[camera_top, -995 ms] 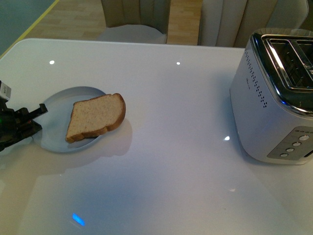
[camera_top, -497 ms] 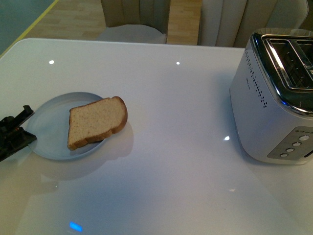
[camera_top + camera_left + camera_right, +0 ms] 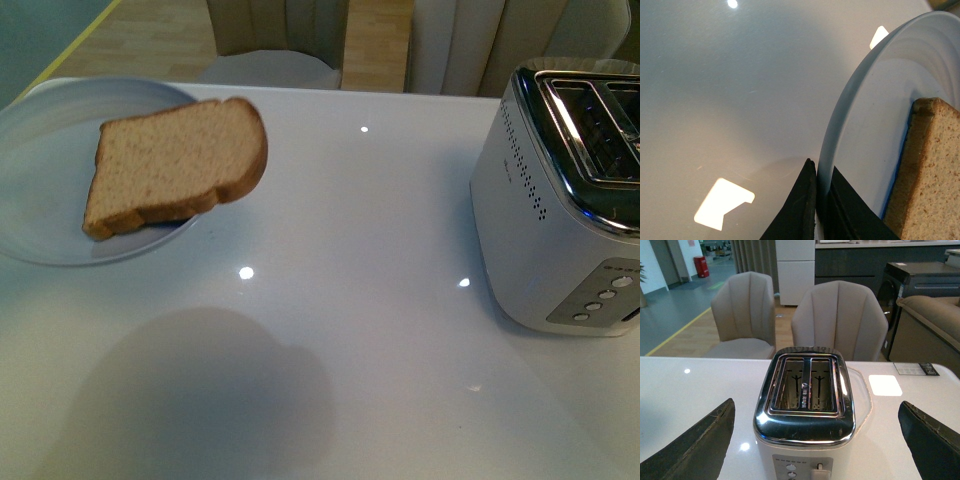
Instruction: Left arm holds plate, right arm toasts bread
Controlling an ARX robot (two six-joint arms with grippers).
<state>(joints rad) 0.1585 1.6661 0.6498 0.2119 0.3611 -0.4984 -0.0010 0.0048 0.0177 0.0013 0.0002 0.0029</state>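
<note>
While the left fingers (image 3: 797,215) pinch the plate (image 3: 865,100) rim with the bread (image 3: 175,165) on it, right fingers (image 3: 700,445) hang spread wide facing the toaster (image 3: 805,427)

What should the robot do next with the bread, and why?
Probably move the right gripper to the bread. It is open and empty by the toaster, whose slots are empty, and the left gripper holds the plate with the bread on it.

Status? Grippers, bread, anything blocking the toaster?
Left gripper shut on plate rim, plate held above table. Right gripper open, facing toaster. Bread on plate; slots empty, nothing between.
</note>
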